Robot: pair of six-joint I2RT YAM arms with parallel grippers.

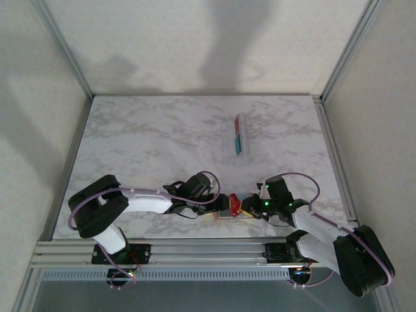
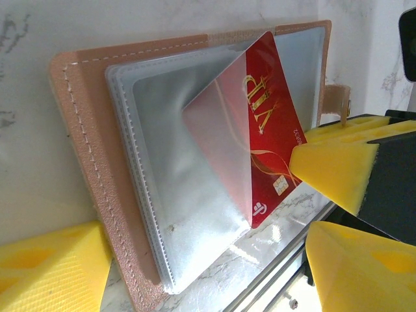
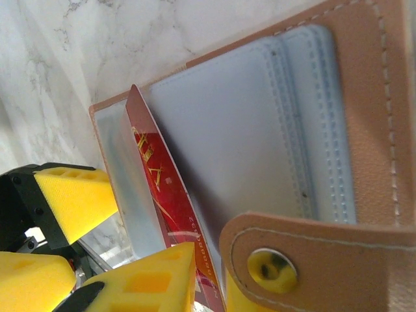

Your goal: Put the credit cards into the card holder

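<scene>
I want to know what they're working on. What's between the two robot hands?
The open wallet with a red card poking out, seen in the top view.

table [image 1: 162, 136]: white marble look, grey veining all over. card holder [image 2: 84, 149]: tan-pink leather, pale stitch line round the edge. inner pockets [image 3: 227, 130] grey-blue, clear sleeves [image 2: 162, 175] shiny silvery-grey. clasp tab [image 3: 325, 240] same tan, white stitching, silver snap [image 3: 272, 270] with a yellow reflection in it. red card [image 2: 276, 117]: deep red, gold lettering, gold swirl lines, small white logo near one corner. finger pads [image 2: 52, 266]: bright yellow foam on black mounts. cards further out on the table [image 1: 240, 138]: teal and red patches, pale surround, too small for more. arms [image 1: 149, 200] white and black, cables [image 1: 296, 174] purple. walls [image 1: 195, 39] off-white, frame rails [image 1: 195, 250] silver.
</scene>
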